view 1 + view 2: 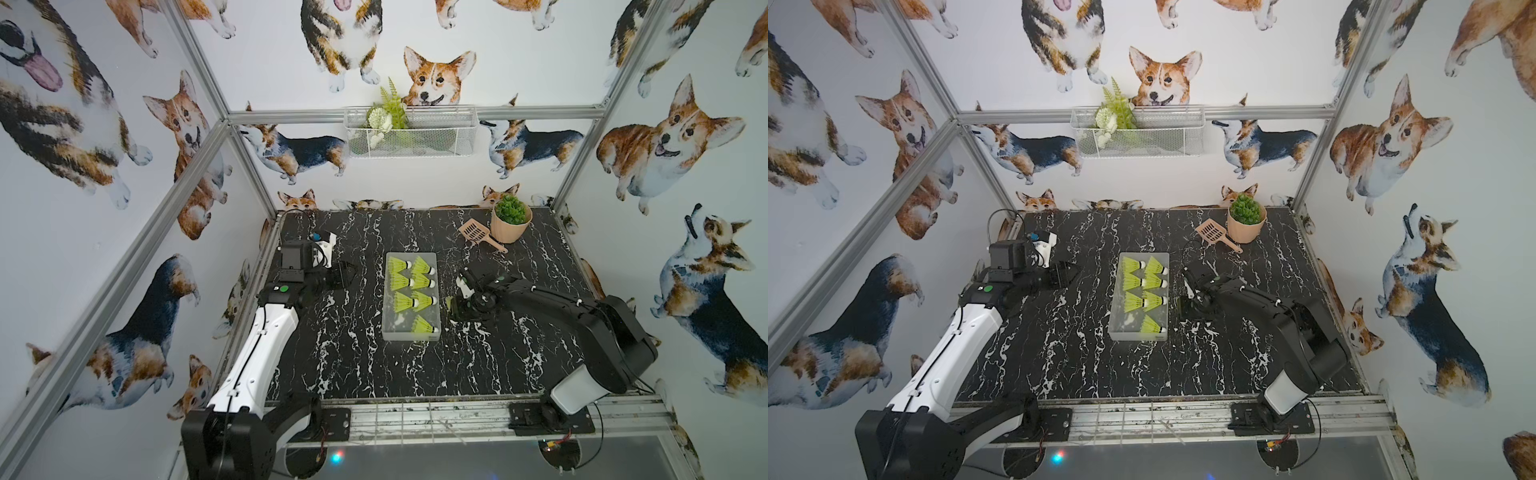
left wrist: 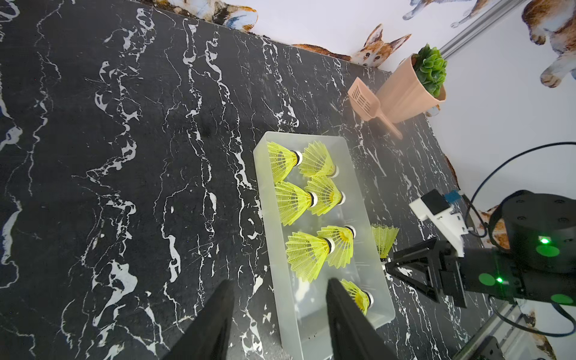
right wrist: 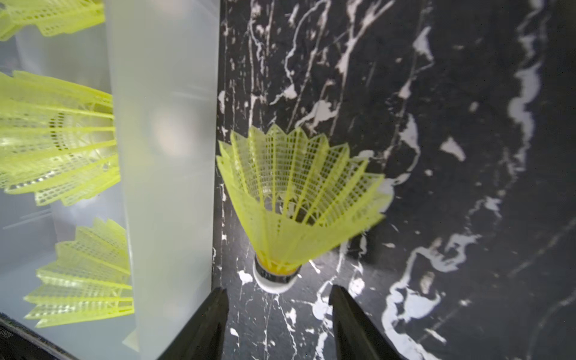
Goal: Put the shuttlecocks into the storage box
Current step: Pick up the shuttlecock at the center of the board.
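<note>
The frosted storage box point(image 1: 395, 326) point(image 1: 1128, 325) point(image 2: 307, 314) point(image 3: 165, 156) lies mid-table on black marble, with several yellow-green shuttlecocks point(image 1: 409, 282) point(image 1: 1142, 282) point(image 2: 293, 202) point(image 3: 56, 134) in it. One more shuttlecock point(image 1: 449, 301) point(image 2: 384, 238) point(image 3: 296, 199) rests on the table just outside the box's right wall. Its white tip points at my right gripper point(image 1: 456, 311) point(image 2: 386, 265) point(image 3: 279, 291), which is open. The tip sits just ahead of the fingertips, not between them. My left gripper point(image 1: 347, 274) point(image 1: 1067, 274) point(image 2: 277, 282) is open and empty, left of the box.
A potted plant point(image 1: 511, 222) point(image 2: 414, 87) and a pink scoop point(image 1: 478, 232) point(image 2: 367, 99) stand at the back right corner. A white wire basket point(image 1: 411, 133) hangs on the back wall. Aluminium frame rails border the table.
</note>
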Motion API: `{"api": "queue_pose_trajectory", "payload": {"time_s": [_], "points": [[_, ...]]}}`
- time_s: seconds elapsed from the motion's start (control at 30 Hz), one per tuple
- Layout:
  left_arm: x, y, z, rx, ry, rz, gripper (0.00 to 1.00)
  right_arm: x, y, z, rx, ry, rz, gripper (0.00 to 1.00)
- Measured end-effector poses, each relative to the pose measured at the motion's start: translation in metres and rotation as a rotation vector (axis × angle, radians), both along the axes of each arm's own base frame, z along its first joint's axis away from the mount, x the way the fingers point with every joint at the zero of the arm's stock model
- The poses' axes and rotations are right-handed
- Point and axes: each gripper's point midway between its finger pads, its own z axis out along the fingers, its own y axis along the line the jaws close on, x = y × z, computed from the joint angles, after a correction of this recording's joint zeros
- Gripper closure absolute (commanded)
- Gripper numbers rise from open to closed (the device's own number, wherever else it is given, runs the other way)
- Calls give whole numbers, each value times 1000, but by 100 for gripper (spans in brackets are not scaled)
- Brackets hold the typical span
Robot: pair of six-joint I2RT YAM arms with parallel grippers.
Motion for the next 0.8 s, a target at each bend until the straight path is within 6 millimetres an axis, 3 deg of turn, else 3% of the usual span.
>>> {"api": "queue_pose_trajectory", "payload": {"time_s": [0.53, 0.63, 0.8], "points": [[-1, 1, 2, -1, -7, 2, 48, 9, 0, -22, -131, -48, -59, 67], [-1, 1, 2, -1, -7, 4, 48, 9, 0, -23, -140, -56, -52, 75], [-1, 1, 2, -2, -6, 2, 49, 11, -3, -14, -148, -103, -19, 76]]}}
